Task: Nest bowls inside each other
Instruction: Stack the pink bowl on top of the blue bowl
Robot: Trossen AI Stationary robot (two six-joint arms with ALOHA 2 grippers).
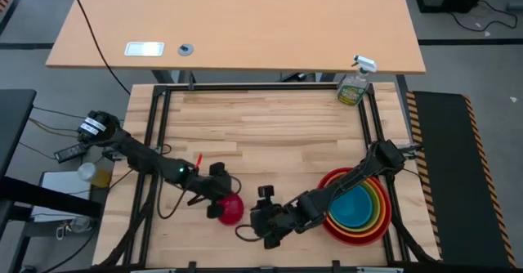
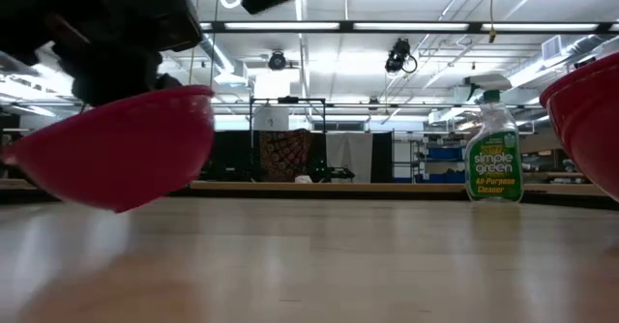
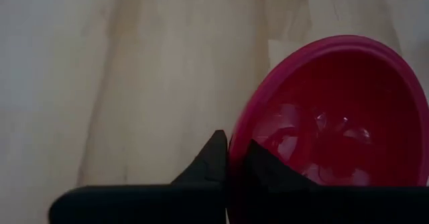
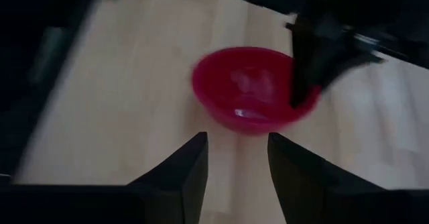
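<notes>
Magenta pink plastic is pinched at the rim by the left gripper (image 1: 217, 200), whose fingers (image 3: 213, 158) are closed on the edge of the smallest bowl (image 1: 231, 208), one inside the wall and one outside. In the low view the bowl is seen tilted, with one side lifted and the lower edge at or just above the wooden surface (image 1: 270, 134); whether it touches cannot be told. The stack of nested bowls (image 1: 356, 206), red outermost with orange, lime green and blue inside, lies to the robot's right of the held bowl, near the surface's right edge. The right gripper (image 1: 267, 224) sits between the two, its fingers (image 4: 179, 170) apart with nothing held, pointed at the pink bowl. The coming move is judged to turn on bringing the bowl to that gripper, which is to take hold of it before the left one opens.
</notes>
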